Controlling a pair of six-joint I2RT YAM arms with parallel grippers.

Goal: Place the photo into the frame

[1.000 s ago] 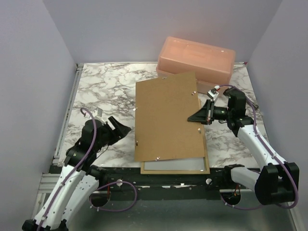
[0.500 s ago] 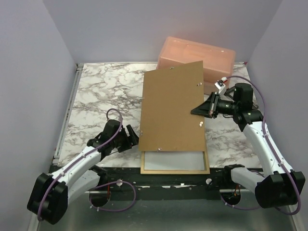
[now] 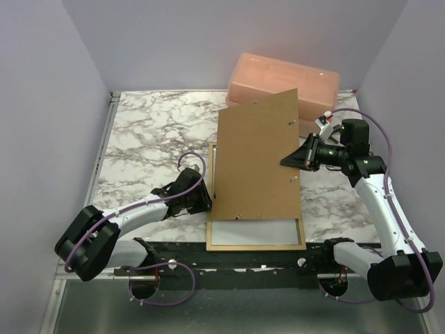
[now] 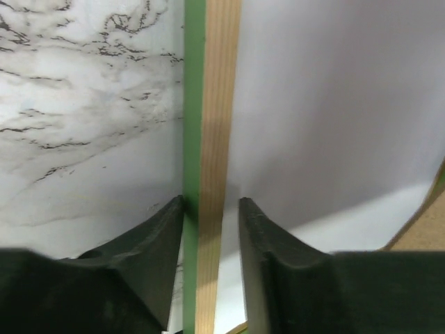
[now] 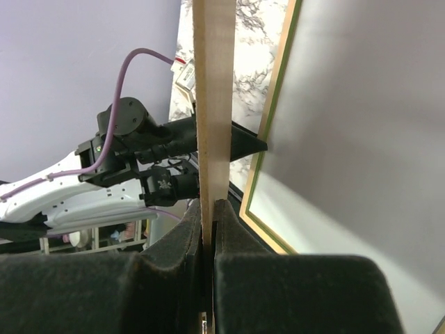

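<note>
left arm [image 3: 132,219] low, jaws astride frame [image 4: 208,139], grip unclear; right arm [image 3: 375,202] raised, jaws clamping tilted backing panel [image 3: 254,160]

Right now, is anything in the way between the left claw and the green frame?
Nothing visible is. The left gripper has its jaws astride the frame at its left rail, one finger on each side. The brown backing panel, pinched in the right gripper, is held up over the frame further right, clear of that spot.

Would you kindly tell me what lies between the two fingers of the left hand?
A side rail of the frame, green edge and pale wood, runs between the fingers of the left hand, which straddle it; the left wrist view shows this.
</note>
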